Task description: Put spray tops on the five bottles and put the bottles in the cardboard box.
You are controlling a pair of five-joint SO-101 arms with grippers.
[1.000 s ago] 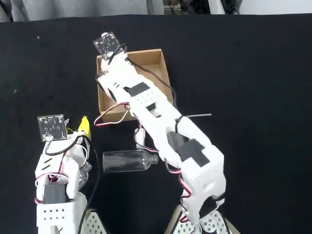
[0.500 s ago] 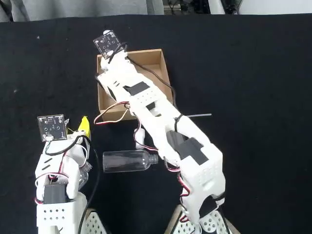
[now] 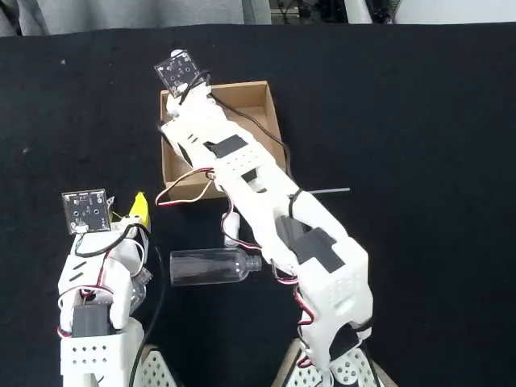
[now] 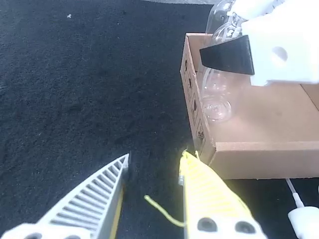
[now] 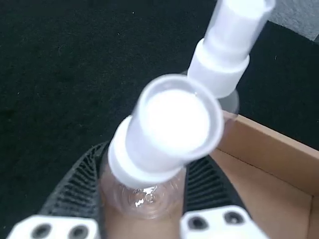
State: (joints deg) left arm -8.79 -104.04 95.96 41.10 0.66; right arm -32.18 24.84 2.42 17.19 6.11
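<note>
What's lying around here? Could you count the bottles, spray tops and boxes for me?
Uncapped bottles: 2
Capped bottles: 2
Loose spray tops: 2
Cardboard boxes: 1
Total: 7

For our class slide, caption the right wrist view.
Right end effector grips a spray-topped clear bottle at the cardboard box.

The right arm (image 3: 250,181) overhangs the cardboard box (image 3: 260,109), only its far right and near left uncovered; 1 bottle (image 3: 205,267) lies between the arms.
</note>
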